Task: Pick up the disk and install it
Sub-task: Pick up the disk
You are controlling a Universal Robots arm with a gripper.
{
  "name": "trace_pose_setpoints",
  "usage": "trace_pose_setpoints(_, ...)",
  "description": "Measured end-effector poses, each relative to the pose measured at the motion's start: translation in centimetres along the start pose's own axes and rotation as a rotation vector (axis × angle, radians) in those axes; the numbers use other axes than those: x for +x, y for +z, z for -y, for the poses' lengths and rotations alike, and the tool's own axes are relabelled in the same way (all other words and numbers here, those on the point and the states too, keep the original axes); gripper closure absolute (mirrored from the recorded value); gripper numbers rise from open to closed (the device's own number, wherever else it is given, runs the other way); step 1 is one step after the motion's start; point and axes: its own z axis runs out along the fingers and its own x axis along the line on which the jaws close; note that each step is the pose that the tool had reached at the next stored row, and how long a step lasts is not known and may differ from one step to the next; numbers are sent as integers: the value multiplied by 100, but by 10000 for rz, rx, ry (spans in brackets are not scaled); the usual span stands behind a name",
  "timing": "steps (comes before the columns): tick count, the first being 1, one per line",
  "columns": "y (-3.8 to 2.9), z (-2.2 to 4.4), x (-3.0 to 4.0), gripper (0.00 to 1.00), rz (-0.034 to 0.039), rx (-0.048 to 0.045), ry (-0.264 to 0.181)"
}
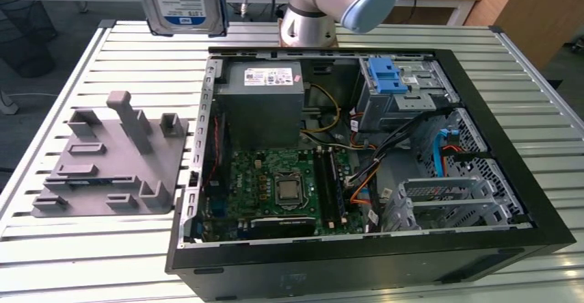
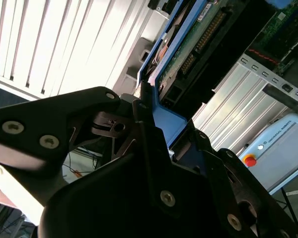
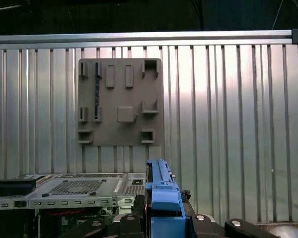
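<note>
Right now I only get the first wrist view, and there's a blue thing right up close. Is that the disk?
Observer: Yes, that's its rail. In the exterior view the disk stands upright in the air, with its label facing the camera.
Operator: Is it inside the computer?
Observer: No. In the exterior view it hangs apart from the case, beyond its far corner on the exterior view's left.
Operator: Is the gripper squeezing it?
Observer: In the second wrist view the gripper is shut on the disk's blue rail.
</note>
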Motion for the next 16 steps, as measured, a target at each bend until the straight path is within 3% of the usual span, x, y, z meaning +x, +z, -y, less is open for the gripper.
trace_pose_setpoints(6, -4, 256, -9, 64, 5, 0, 1)
trace_pose_setpoints(10, -6, 426, -16, 64, 67, -4, -14)
trace_pose_setpoints(16, -4, 699, -26, 64, 82, -6, -14)
